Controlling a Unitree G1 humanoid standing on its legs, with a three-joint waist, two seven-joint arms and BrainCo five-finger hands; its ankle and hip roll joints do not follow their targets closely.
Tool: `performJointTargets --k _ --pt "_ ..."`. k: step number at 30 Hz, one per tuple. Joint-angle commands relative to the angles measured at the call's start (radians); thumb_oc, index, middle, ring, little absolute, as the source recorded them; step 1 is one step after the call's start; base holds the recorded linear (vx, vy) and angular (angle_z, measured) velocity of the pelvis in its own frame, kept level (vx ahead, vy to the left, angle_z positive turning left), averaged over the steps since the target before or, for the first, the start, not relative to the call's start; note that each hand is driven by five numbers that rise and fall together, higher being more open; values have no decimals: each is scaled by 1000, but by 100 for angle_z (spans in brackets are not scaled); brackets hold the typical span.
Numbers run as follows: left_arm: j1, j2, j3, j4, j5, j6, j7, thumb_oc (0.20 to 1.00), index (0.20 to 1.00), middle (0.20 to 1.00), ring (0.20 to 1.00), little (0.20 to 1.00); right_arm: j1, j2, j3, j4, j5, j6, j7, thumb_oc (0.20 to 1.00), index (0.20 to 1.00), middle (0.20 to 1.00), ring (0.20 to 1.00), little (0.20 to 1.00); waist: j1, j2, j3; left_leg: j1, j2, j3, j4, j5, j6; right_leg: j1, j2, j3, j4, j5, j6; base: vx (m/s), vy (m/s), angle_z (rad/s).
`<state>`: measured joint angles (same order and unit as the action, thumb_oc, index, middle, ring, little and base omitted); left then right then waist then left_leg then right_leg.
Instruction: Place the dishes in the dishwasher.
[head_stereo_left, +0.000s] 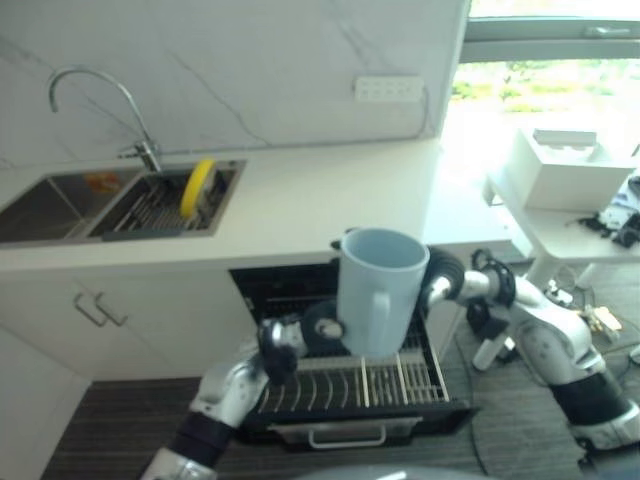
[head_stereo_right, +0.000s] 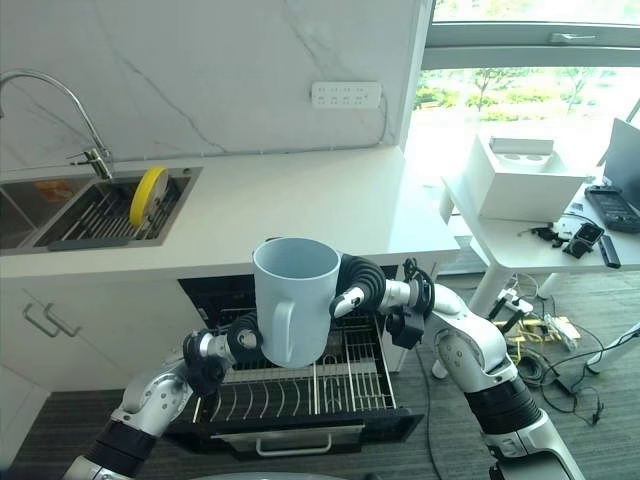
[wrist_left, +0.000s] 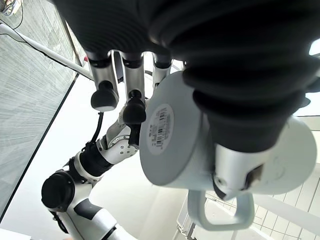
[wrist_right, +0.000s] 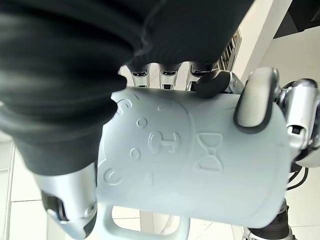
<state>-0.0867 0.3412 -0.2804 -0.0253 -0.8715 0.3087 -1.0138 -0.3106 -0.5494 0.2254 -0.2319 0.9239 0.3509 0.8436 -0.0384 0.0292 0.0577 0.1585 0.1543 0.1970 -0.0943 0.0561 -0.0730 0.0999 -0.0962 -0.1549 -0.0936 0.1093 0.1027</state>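
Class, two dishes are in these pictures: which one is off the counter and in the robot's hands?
The pale blue mug, held upright above the open dishwasher rack between both hands. The yellow plate stands on edge in the sink.

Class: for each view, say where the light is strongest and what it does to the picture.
Left eye view: daylight through the window bleaches the countertop near it. Left wrist view: the left hand is in shadow against a bright background. Right wrist view: soft light brings out the embossing on the mug.
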Motion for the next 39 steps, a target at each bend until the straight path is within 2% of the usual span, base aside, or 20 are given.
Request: performJointTargets --k 1,14,24,26,27,32,39 --pt "-58 29 -31 39 9 -29 -1 200 200 200 200 200 -120 36 -8 -57 50 -22 27 1000 1000 1000 1000 1000 5 -49 1 11 -15 -20 7 -85 -23 68 -36 -2 6 -105 35 0 0 0" --pt "-59 39 -48 32 14 -23 3 200 200 200 200 200 -121 46 30 -86 32 -4 37 1000 1000 1000 1000 1000 6 -49 5 12 -16 -18 7 -83 -22 69 -37 -2 6 -104 36 0 0 0" --pt "-61 43 -42 26 -1 -22 4 200 200 200 200 200 -120 40 44 -95 -6 -24 39 1000 1000 1000 1000 1000 7 -50 6 11 -16 -17 7 -80 -21 68 -35 -1 6 -104 34 0 0 0" --pt "-60 38 -41 28 4 -23 4 200 200 200 200 200 -118 38 40 -99 -27 -20 44 322 322 322 322 322 5 -50 6 11 -15 -16 7 -81 -22 69 -36 -1 6 -104 35 0 0 0" --pt "-61 40 -40 29 1 -23 3 200 200 200 200 200 -119 35 40 -97 -35 -21 46 200 200 200 200 200 5 -50 5 11 -15 -16 7 -80 -22 68 -36 -1 6 -103 35 0 0 0" --pt "-55 49 -31 20 -5 -25 -4 200 200 200 200 200 -116 11 41 -94 -53 -31 73 200 200 200 200 200 8 -52 6 11 -16 -17 7 -80 -23 69 -36 -3 6 -103 35 0 0 0" --pt "-54 49 -26 20 -7 -26 3 200 200 200 200 200 -121 12 36 -91 -50 -58 48 200 200 200 200 200 8 -51 7 11 -18 -18 7 -81 -22 70 -37 -4 6 -104 35 0 0 0"
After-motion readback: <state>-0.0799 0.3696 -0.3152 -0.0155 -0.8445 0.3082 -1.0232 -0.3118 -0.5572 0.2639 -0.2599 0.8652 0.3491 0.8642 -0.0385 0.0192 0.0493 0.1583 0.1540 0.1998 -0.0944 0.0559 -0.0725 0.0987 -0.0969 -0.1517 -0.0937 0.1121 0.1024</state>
